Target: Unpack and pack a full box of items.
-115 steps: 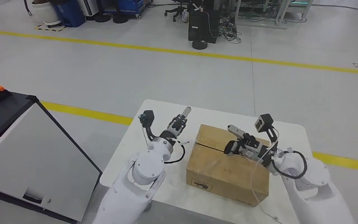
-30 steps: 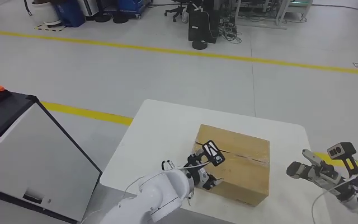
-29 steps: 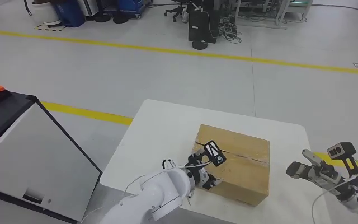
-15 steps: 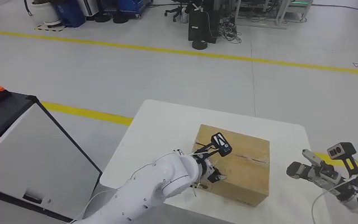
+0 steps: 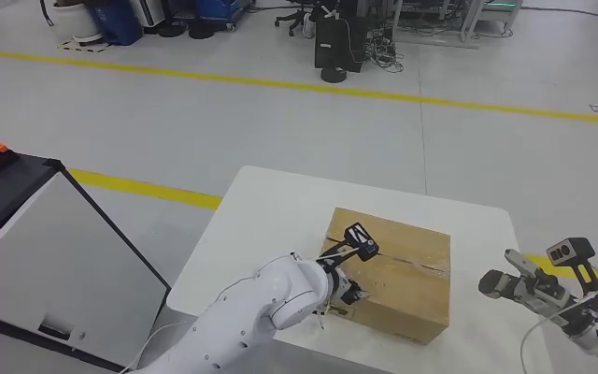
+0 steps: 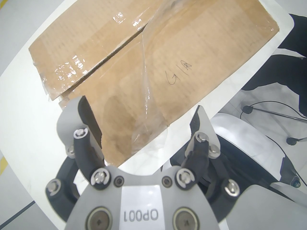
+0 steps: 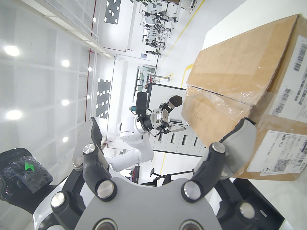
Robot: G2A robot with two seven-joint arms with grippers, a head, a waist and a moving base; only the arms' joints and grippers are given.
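Currently 1 box (image 5: 397, 251) (tape peeling) on table (image 5: 266, 210); left hand (image 6: 135, 110), right hand (image 7: 168, 122): both spread wide, empty.

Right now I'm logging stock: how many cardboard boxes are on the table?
1. The cardboard box sits on the white table, flaps down, with the open left hand at its near left corner. Anything inside the box is hidden.

One cardboard box (image 5: 404, 266), one table (image 5: 266, 210), two end effectors (image 6: 136, 111) (image 7: 168, 123)
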